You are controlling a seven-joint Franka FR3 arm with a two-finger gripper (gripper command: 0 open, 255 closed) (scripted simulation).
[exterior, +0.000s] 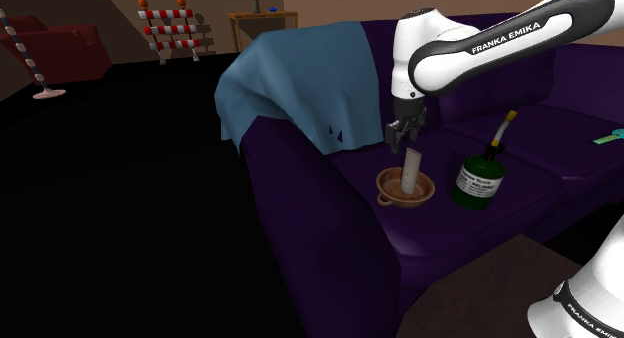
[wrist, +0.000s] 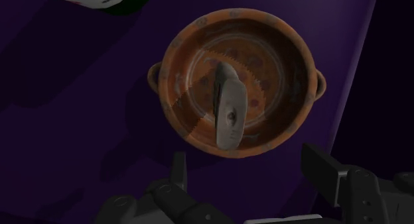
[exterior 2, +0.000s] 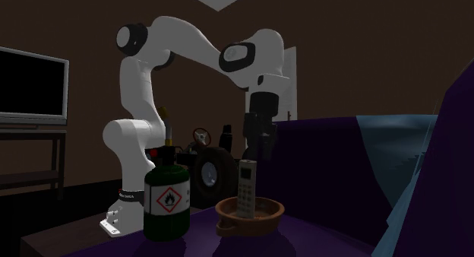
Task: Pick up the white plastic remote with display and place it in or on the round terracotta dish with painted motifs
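The light grey oblong remote stood on end, slightly tilted, inside the round terracotta dish with painted motifs on the purple sofa. The black fingers were spread apart just above it, gripping nothing.

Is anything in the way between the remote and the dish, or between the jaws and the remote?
Nothing visible. The remote stands on end inside the dish, and the gripper hangs just above it, jaws open, with only air between. The green bottle stands beside the dish, off that line.
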